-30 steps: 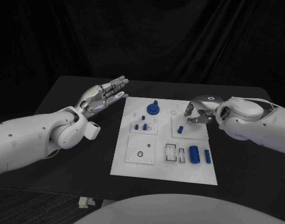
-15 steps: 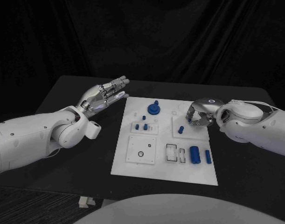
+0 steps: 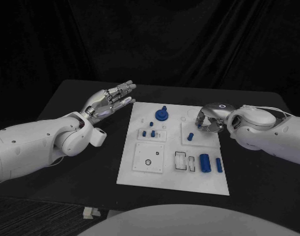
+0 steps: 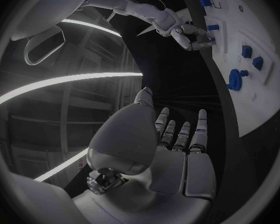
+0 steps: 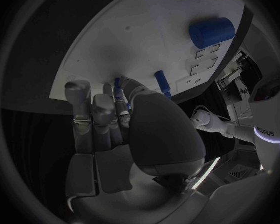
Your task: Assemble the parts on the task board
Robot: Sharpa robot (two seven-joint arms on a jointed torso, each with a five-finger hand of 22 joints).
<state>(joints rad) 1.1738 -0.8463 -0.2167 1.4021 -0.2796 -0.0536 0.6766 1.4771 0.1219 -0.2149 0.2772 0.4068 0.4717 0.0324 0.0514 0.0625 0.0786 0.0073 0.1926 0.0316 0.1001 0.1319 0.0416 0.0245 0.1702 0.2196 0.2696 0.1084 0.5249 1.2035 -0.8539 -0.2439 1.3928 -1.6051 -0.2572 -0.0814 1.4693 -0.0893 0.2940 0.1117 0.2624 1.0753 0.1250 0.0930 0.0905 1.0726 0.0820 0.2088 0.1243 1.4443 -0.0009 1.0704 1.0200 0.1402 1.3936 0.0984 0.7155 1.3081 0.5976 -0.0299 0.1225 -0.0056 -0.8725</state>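
- The right hand (image 3: 207, 121) sits a touch lower over the right edge of the task board (image 3: 157, 172) than a second ago, fingers curled down; whether they hold anything, I cannot tell.
- A small blue peg (image 3: 191, 136) stands just below its fingertips.
- The left hand (image 3: 109, 101) stays raised, flat and spread, holding nothing, left of the board.
- The blue parts lie unmoved.
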